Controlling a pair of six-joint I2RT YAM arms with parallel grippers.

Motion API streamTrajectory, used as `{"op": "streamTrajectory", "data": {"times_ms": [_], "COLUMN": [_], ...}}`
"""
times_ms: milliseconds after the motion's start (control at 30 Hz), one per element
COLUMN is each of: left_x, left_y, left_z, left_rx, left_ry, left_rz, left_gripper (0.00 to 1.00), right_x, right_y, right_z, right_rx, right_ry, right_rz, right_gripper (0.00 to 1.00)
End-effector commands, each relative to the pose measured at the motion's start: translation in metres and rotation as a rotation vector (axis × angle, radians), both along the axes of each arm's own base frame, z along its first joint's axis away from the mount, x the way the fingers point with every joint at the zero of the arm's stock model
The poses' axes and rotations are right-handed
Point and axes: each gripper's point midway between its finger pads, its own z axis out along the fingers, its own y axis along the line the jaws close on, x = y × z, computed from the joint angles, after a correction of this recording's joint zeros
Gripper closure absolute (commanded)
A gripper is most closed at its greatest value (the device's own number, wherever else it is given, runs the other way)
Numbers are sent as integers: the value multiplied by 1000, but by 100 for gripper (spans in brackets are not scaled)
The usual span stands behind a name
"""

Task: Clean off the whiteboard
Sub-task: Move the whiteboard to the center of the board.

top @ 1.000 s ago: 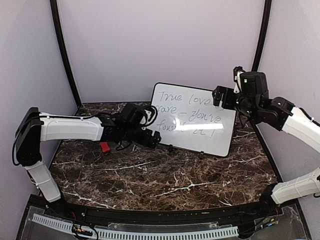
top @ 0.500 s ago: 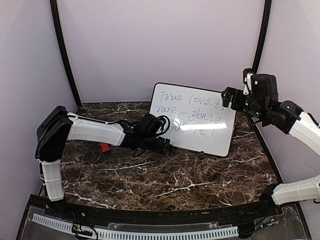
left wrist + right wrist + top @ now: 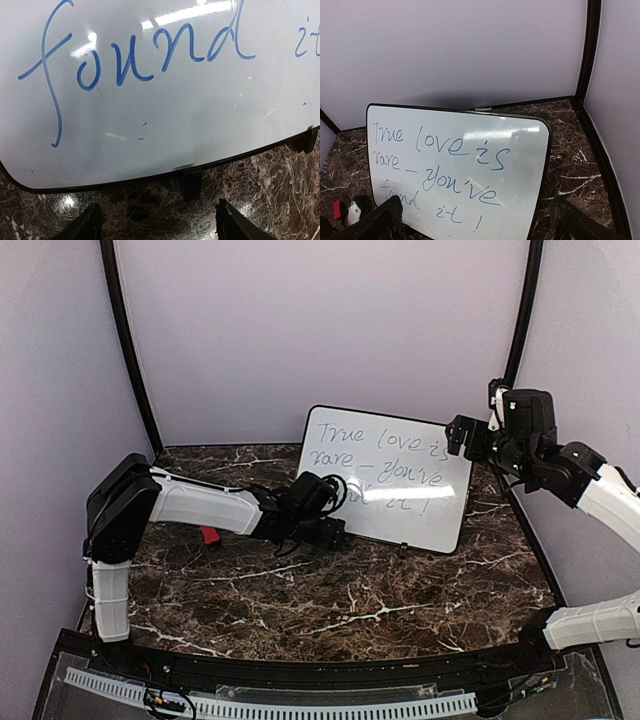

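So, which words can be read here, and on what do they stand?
"True love is": top line, handwritten in blue on the whiteboard.
"rare - you've": middle line, same board.
"found it!": bottom line, same board.
No other text can be seen.

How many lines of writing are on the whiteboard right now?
3, all on the whiteboard: "True love is" along the top, "rare - you've" across the middle, "found it!" at the bottom. No other line shows in any view.
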Motion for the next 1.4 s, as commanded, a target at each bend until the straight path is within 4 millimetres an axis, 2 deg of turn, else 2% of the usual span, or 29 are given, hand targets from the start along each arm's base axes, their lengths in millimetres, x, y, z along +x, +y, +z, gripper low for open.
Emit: {"op": "streamTrajectory", "data": {"times_ms": [0,167,500,700,1000,1367], "left_x": [2,-1,4,5,3,-1], "left_y": [-13,-24,-30,-36,-43,-43], "left_z": [11,6,-5,-8,-15,-20], "left_rx": [-37,-42,-32,-42,-46,-1], "left_ry": [-18,-4,-3,-17,-37,-50], "left_rz": [8,-2,2,-29,-88,-153], "left_gripper": [24,27,40,51,59,90], "right_x": [4,5,4,4,4,2], "right_y": [-2,-4,-5,-6,-7,-10], "right_z": [2,4,5,3,20,37], "right_rx": [4,6,9,7,-26,-61], "right_ry": [-19,-23,-26,-24,-48,-67], "right_rz": [-5,-12,-12,-9,8,24], "right_gripper": [1,1,1,1,1,1]}}
